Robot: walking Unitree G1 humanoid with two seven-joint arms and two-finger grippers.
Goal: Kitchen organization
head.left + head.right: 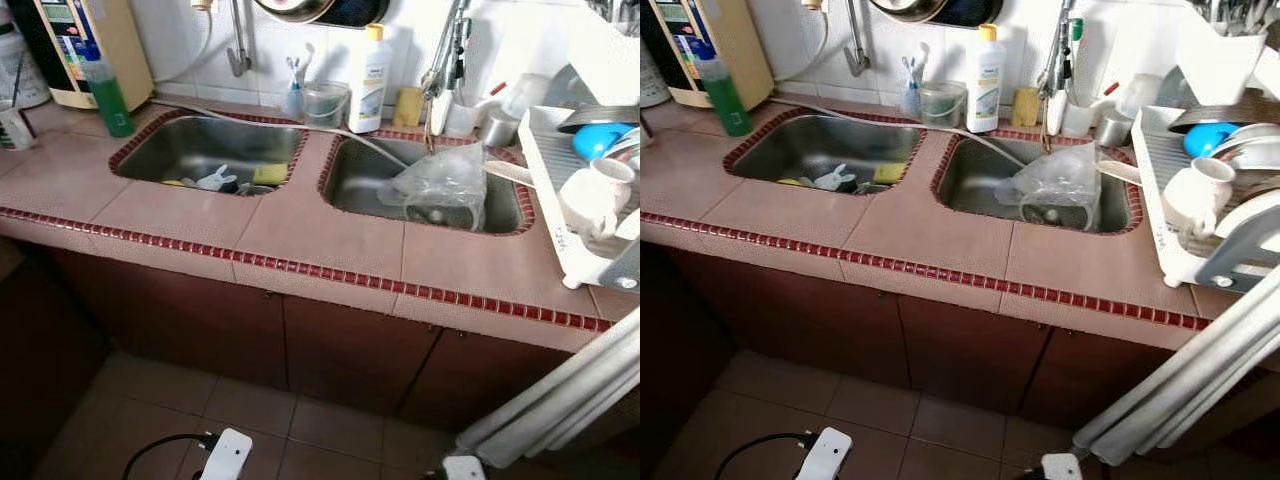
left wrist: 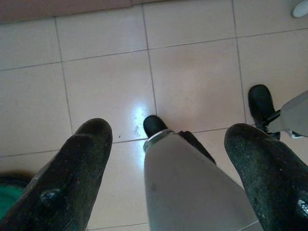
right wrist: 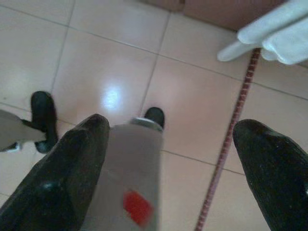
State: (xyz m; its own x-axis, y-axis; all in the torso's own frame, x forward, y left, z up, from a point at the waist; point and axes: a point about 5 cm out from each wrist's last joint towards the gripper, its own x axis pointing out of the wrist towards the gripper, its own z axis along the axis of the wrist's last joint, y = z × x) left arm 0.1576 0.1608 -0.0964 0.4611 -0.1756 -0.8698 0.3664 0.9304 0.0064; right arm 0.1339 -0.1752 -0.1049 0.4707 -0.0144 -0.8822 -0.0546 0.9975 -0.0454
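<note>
A pink-tiled counter (image 1: 330,235) with red trim holds two steel sinks. The left sink (image 1: 190,145) contains a yellow sponge (image 1: 270,173) and a white item (image 1: 214,180). In the right sink (image 1: 365,180) lies a crumpled clear plastic bag (image 1: 445,185). A white dish rack (image 1: 545,200) at the right carries a white cup (image 1: 600,190) and a blue bowl (image 1: 598,138). Both arms hang low. My left gripper (image 2: 171,130) is open over the floor tiles, above my own leg and feet. My right gripper (image 3: 174,124) is open too, nothing between its fingers.
A white detergent bottle (image 1: 370,80) stands behind the sinks, and a green bottle (image 1: 108,95) and a water filter (image 1: 85,45) are at the back left. A white curtain hangs in front of the cabinet at the lower right. Dark cabinet doors (image 1: 330,350) run below the counter.
</note>
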